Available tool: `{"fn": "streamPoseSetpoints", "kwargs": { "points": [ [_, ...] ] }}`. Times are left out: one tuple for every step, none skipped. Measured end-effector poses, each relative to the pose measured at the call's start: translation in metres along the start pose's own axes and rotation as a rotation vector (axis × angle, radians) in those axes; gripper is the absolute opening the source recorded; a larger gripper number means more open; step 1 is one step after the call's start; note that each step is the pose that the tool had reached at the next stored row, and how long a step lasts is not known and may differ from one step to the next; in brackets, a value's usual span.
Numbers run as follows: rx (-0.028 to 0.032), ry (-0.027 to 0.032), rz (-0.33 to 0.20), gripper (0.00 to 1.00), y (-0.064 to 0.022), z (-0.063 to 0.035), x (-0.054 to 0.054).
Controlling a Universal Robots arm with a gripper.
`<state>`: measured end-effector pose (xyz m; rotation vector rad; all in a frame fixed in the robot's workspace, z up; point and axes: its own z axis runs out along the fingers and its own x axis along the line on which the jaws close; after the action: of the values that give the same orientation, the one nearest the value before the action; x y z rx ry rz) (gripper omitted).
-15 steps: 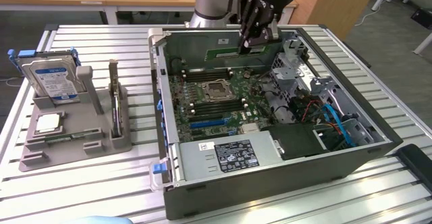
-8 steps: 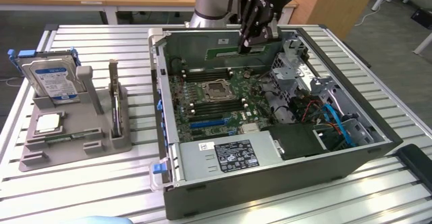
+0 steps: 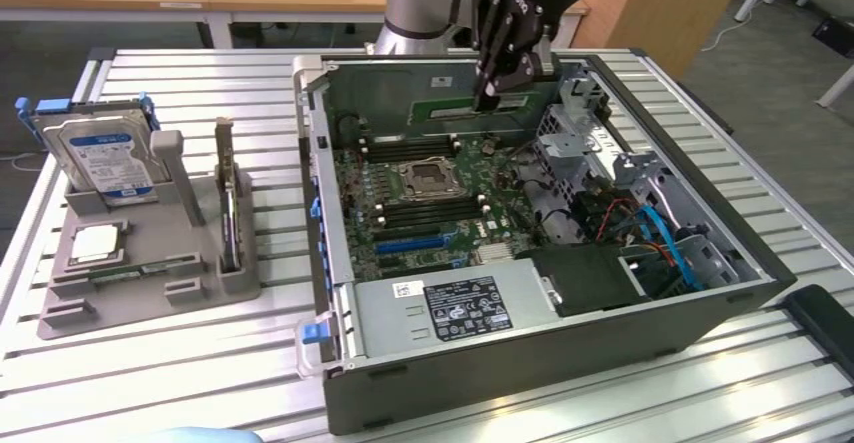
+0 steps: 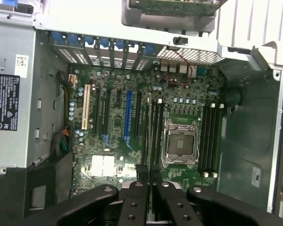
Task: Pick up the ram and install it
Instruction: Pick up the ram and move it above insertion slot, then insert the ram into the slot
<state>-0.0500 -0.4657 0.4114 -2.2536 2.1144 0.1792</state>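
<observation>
Between the two black fingers of the hand (image 4: 151, 190), drawn in tight, sits the ram (image 4: 150, 175), a thin board seen edge-on. The hand is closed and gripping it. In the exterior view the hand (image 3: 489, 91) hangs from the arm, fingers pointing down, over the far end of an open computer case (image 3: 561, 353) that lies on its side on a slatted metal surface (image 3: 160, 363).

Beneath the hand, well apart from the fingertips, lies the green motherboard (image 4: 118, 127). The ram is held clear above it, not seated in any slot. Directly below the hand runs a group of long black memory slots (image 4: 155, 127), lined up the same way as the gripped stick. Just beside those slots is the square silver CPU socket (image 4: 180, 141), with a second group of slots on its other side.

Nearer the camera than the hand in the exterior view, at the near end of the case, is a grey power supply (image 3: 447, 308) with a black label.

Well away from the hand, toward the exterior view's left and outside the case, a grey holder (image 3: 200, 283) stands on the surface. It carries a second stick (image 3: 230, 203) standing on its long edge, an upright blue-labelled hard drive (image 3: 107, 158), and a square silver CPU chip (image 3: 94, 246) lying flat.
</observation>
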Motion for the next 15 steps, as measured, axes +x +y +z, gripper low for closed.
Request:
{"fn": "streamPoseSetpoints", "kwargs": {
  "points": [
    [-0.0001, 0.0013, 0.0, 0.13, 0.0, 0.0, 0.0],
    [-0.0001, 0.0015, 0.0, 0.13, -0.0001, 0.0, 0.0001],
    [-0.0002, 0.0017, 0.0, 0.13, -0.0001, 0.0, 0.0001],
    [-0.0002, 0.0017, 0.0, 0.13, -0.0001, 0.0, 0.0001],
    [-0.0003, 0.0018, 0.0, 0.13, -0.0002, 0.0, 0.0],
    [-0.0003, 0.0018, 0.0, 0.13, -0.0002, 0.0, 0.0],
    [-0.0003, 0.0017, 0.0, 0.13, -0.0002, 0.0, 0.0],
    [-0.0002, 0.0018, 0.0, 0.13, -0.0002, 0.0, 0.0],
    [-0.0002, 0.0018, 0.0, 0.13, -0.0002, 0.0, 0.0],
    [-0.0003, 0.0017, 0.0, 0.13, -0.0002, 0.0, 0.0],
    [-0.0003, 0.0018, 0.0, 0.13, -0.0002, 0.0, 0.0],
    [-0.0003, 0.0017, 0.0, 0.13, -0.0002, 0.0, 0.0],
    [-0.0002, 0.0018, 0.0, 0.13, -0.0002, 0.0, 0.0],
    [-0.0002, 0.0017, 0.0, 0.13, -0.0002, 0.0, 0.0],
    [-0.0003, 0.0018, 0.0, 0.13, -0.0002, 0.0, 0.0]
  ]
}}
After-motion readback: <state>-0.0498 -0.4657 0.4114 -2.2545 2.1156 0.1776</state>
